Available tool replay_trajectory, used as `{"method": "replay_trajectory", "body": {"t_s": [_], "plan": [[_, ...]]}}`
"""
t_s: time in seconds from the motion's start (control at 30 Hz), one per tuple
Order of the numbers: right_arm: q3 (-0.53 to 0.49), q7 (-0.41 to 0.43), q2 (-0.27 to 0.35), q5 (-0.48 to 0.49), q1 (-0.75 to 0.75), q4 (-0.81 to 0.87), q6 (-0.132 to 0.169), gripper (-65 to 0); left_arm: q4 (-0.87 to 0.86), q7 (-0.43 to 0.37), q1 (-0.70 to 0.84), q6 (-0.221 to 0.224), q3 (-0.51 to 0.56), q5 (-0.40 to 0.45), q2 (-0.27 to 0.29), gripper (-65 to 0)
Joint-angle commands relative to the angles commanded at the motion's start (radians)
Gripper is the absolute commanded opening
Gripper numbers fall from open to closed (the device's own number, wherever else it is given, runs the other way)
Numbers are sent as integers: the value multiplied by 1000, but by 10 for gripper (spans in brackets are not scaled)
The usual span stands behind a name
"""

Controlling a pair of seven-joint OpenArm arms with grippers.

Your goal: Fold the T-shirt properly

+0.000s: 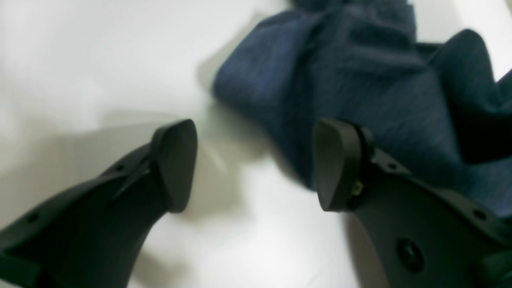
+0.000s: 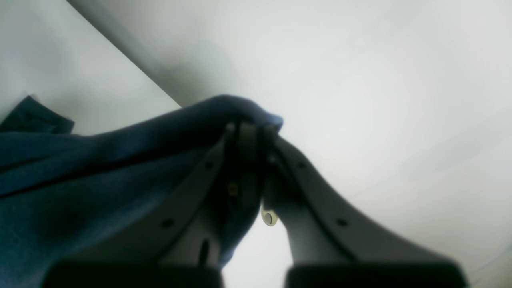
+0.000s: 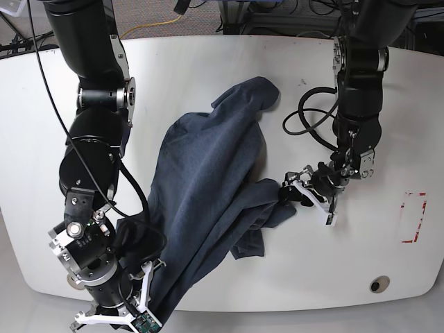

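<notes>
The navy T-shirt [image 3: 208, 187] is lying crumpled across the middle of the white table [image 3: 388, 125], soft and limp. The right gripper [image 2: 250, 130] is pinching a near edge of it; the left gripper [image 1: 256, 164] is hovering open beside a sleeve, the sensible next hold

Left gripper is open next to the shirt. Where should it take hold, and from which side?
Judging by the left wrist view, take the bunched sleeve edge of the T-shirt just ahead of the left gripper. Come in low from the bare table side: the cloth humps up there, so one finger can probably slide under.
</notes>
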Motion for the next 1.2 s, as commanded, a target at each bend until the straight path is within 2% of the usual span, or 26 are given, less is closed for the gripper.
{"method": "replay_trajectory", "body": {"t_s": [0.23, 0.33, 0.37, 0.4, 0.47, 0.53, 0.57, 0.67, 0.73, 0.87, 1.0, 1.2], "plan": [[2, 0, -26, -3, -14, 2, 0, -650, -23, 0, -2, 0, -2, 0, 75, -228], [2, 0, -31, -5, -23, 6, 0, -650, -23, -2, -2, 2, -3, -2, 84, -236], [2, 0, -31, -6, -25, 15, 0, -650, -23, -5, -2, 9, -5, -2, 84, -262], [2, 0, -31, -6, -26, 18, 0, -650, -23, -20, 0, 31, -6, -2, 84, -321], [2, 0, -31, -8, -28, 20, 0, -650, -18, -66, 5, 71, -18, -2, 84, -471], [2, 0, -28, -8, -35, 20, 0, -650, -25, -94, 6, 92, -29, -2, 80, -608], [2, 0, -28, -9, -37, 20, 0, -650, -25, -92, 6, 94, -34, -2, 77, -650], [5, 0, -25, -11, -38, 20, 0, -650, 2, -77, 23, 94, -58, -2, 74, -650], [51, 0, -25, -11, -40, 20, 0, -650, 72, -46, 44, 94, -106, -2, 26, -650], [149, 0, -25, -8, -37, 12, 0, -650, 175, 2, 80, 94, -127, -3, -2, -650], [218, 0, -25, -9, -37, -11, 0, -650, 319, 46, 138, 94, -130, -5, -64, -650], [339, 0, -3, -11, -38, -43, 0, -650, 598, 196, 250, 94, -284, -68, -118, -650]]}}
